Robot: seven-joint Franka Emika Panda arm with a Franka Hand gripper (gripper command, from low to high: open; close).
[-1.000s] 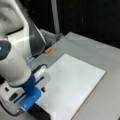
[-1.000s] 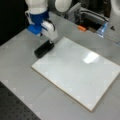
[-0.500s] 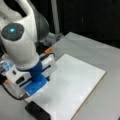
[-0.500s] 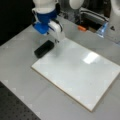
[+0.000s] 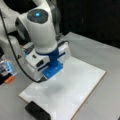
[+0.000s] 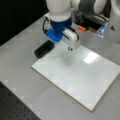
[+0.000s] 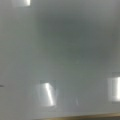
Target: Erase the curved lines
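The white board (image 5: 75, 82) (image 6: 82, 75) lies flat on the grey table in both front views. No curve lines show on it; its surface looks blank with glare patches. The black block eraser (image 5: 37, 111) (image 6: 44, 48) lies on the table beside the board's corner, apart from the arm. My gripper (image 5: 47, 75) (image 6: 70, 48), on a white hand with a blue mount, hangs above the board near that corner, with nothing visible in it. The wrist view is filled by the board's surface (image 7: 60, 60), with its wooden edge along the bottom; no fingers show there.
A small orange object (image 5: 10, 79) (image 6: 81, 28) and a blue-lit device (image 5: 6, 68) (image 6: 102, 27) sit on the table behind the arm. A black cable (image 5: 15, 57) hangs beside the arm. The table's dark edge (image 6: 12, 110) is near the board's far side.
The arm has lifted away from the eraser's spot and swung in over the board. The eraser stays where it lay on the table.
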